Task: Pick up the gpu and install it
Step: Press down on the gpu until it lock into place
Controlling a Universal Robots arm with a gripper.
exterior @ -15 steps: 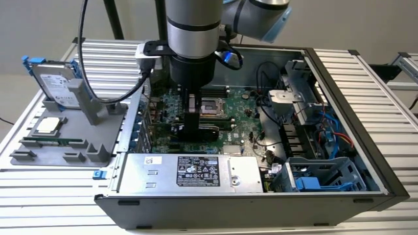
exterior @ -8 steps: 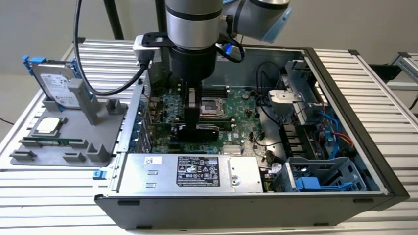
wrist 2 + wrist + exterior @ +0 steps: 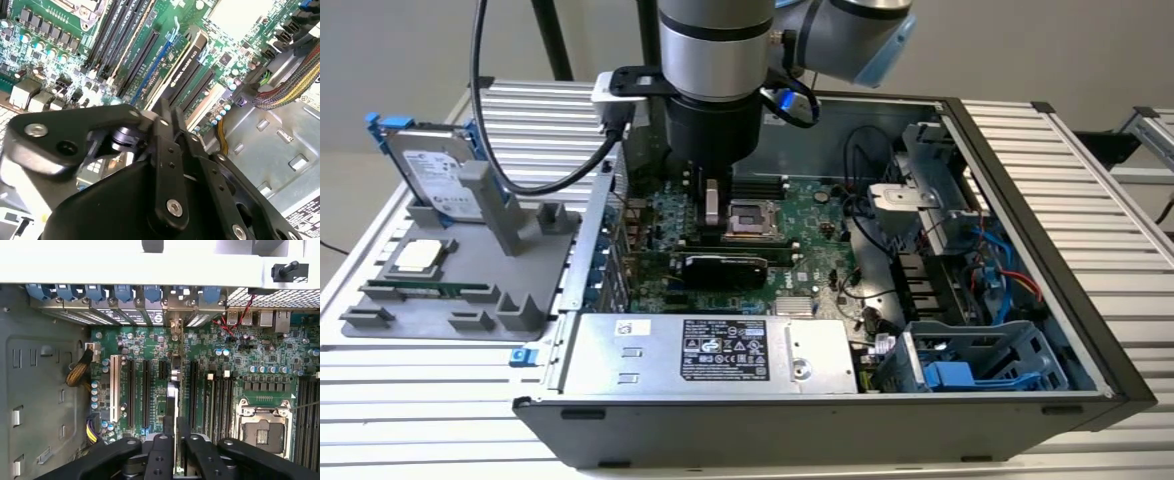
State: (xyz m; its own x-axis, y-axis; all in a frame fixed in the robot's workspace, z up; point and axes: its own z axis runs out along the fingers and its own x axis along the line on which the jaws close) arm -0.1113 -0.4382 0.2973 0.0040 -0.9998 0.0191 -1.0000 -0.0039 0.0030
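A robot arm (image 3: 714,70) reaches down from the top centre of the frame into an open computer case (image 3: 854,300) on a slatted metal counter (image 3: 1107,180). Its hand (image 3: 711,210) hangs over the green motherboard (image 3: 814,270), just above the gpu (image 3: 727,268), which stands on edge with its black shroud showing. At left, a grey fixture (image 3: 454,300) carries a silver hard drive (image 3: 434,170) with blue rails, a processor chip (image 3: 418,256) and a narrow memory stick (image 3: 434,291). A power supply (image 3: 707,352) fills the case's lower centre.

The gpu (image 3: 724,268) stands on the motherboard (image 3: 814,262) inside the case (image 3: 1067,300).
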